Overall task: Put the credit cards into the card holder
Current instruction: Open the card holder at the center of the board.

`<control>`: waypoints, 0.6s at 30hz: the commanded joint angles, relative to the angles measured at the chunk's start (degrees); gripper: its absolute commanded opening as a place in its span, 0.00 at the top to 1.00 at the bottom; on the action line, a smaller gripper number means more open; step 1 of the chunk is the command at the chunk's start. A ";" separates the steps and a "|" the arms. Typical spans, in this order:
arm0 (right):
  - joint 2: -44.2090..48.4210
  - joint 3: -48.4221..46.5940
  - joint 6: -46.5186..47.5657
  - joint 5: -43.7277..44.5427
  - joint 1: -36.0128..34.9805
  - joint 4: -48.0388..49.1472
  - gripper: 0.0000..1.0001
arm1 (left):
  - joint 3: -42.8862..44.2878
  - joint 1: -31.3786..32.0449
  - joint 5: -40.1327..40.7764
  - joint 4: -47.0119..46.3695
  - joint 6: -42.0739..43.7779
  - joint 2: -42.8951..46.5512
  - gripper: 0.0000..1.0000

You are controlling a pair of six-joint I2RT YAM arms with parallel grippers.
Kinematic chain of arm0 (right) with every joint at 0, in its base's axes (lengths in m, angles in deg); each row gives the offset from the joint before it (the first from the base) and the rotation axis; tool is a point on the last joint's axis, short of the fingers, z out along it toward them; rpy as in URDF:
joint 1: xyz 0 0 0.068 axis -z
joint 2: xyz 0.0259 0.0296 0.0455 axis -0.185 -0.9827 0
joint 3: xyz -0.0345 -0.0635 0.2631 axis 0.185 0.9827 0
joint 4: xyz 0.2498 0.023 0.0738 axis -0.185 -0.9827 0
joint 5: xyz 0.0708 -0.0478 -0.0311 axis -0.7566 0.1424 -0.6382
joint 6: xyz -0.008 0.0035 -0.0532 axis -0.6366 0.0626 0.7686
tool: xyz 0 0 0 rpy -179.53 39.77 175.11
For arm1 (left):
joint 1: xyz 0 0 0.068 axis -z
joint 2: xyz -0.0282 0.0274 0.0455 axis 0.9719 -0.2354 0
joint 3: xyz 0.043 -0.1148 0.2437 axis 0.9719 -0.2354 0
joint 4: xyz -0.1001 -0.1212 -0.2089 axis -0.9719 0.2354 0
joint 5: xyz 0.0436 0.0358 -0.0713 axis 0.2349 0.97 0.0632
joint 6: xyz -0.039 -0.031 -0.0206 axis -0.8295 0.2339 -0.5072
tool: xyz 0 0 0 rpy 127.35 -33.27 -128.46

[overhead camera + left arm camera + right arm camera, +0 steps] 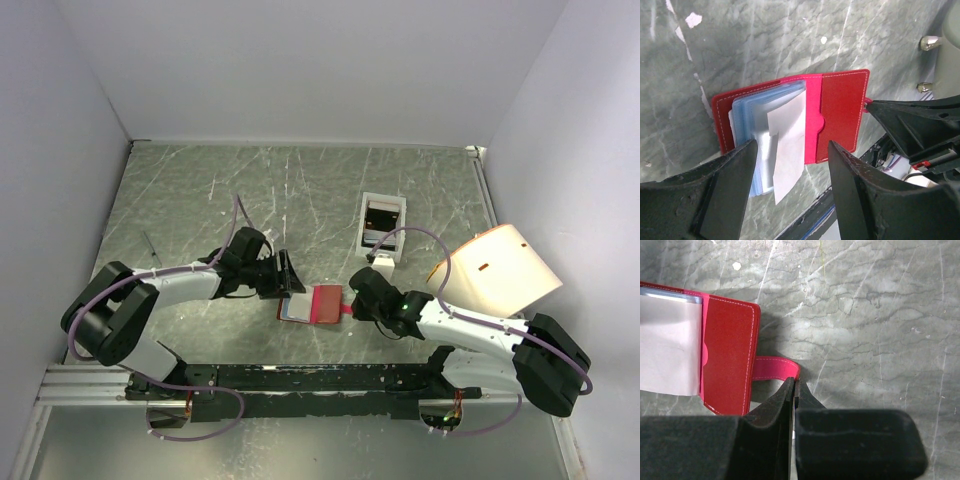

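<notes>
Lying open on the table (pixel 200 200) between both arms, the red wallet (pixel 327 303) shows pale blue pockets (pixel 747 112) with a whitish card (pixel 787 145) sticking out. Its long axis runs left to right, snap tab (pixel 775 370) pointing at the right gripper (pixel 795 387), whose fingers press together at the tab's end. The left gripper (pixel 792 147) reaches in low over the pockets, fingers apart.

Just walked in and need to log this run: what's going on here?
An open red wallet is being handled from both sides. The left pincer is open, its fingers either side of a pale card that sticks out of the wallet's pockets, not gripping it. The right pincer is shut, its tip at the end of the tab, apparently steadying it. A white box stands further back.
</notes>
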 commanded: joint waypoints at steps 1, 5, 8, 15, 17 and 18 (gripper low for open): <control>0.68 -0.06 0.78 0.55 0.42 -0.75 1.00 | 1.24 0.26 2.35 3.41 2.51 0.83 0.30; 0.83 0.09 0.87 0.53 0.47 -0.45 1.00 | 0.24 0.24 2.70 2.76 2.17 1.76 0.30; 0.58 0.10 0.85 0.25 0.47 -0.21 1.00 | 0.03 0.29 2.17 2.30 1.44 1.71 0.30; 0.54 0.05 1.09 0.48 0.48 -0.33 1.00 | 0.59 0.31 2.36 4.17 0.79 3.40 0.30; 0.53 0.09 1.09 0.32 0.58 -0.07 1.00 | 0.57 0.32 3.15 4.90 0.47 3.93 0.30; 0.55 0.21 1.09 0.33 0.58 -0.01 1.00 | 0.41 0.31 3.30 4.81 0.35 4.07 0.30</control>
